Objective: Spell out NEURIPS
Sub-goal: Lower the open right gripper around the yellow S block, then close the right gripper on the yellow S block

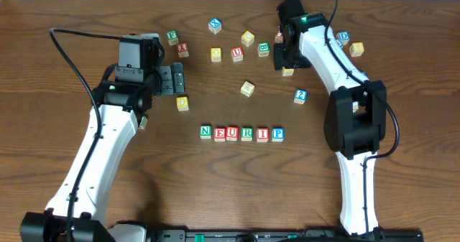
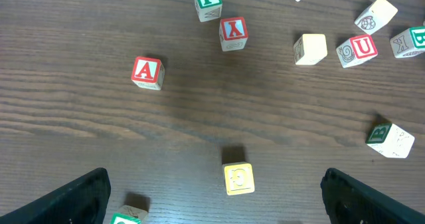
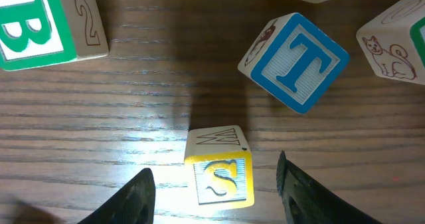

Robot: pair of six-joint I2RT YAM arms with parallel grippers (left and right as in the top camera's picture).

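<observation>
Left arm (image 1: 108,134) angled forward; left gripper (image 1: 178,79) fingers (image 2: 80,197) spread wide. Right arm (image 1: 338,62) stretched forward; right gripper (image 3: 214,174) fingers (image 3: 136,197) partly apart.

Even, soft light; short shadows. Right wrist view: bright glare on table (image 3: 156,127), foreground blurred.

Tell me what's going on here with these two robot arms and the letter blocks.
The robot is spelling a word with wooden letter cubes. A row of six cubes reading NEURIP sits near the front of the table. The right gripper is down over the yellow S cube, open jaws on either side, not yet closed. The left gripper hangs open and empty among the loose cubes.
</observation>
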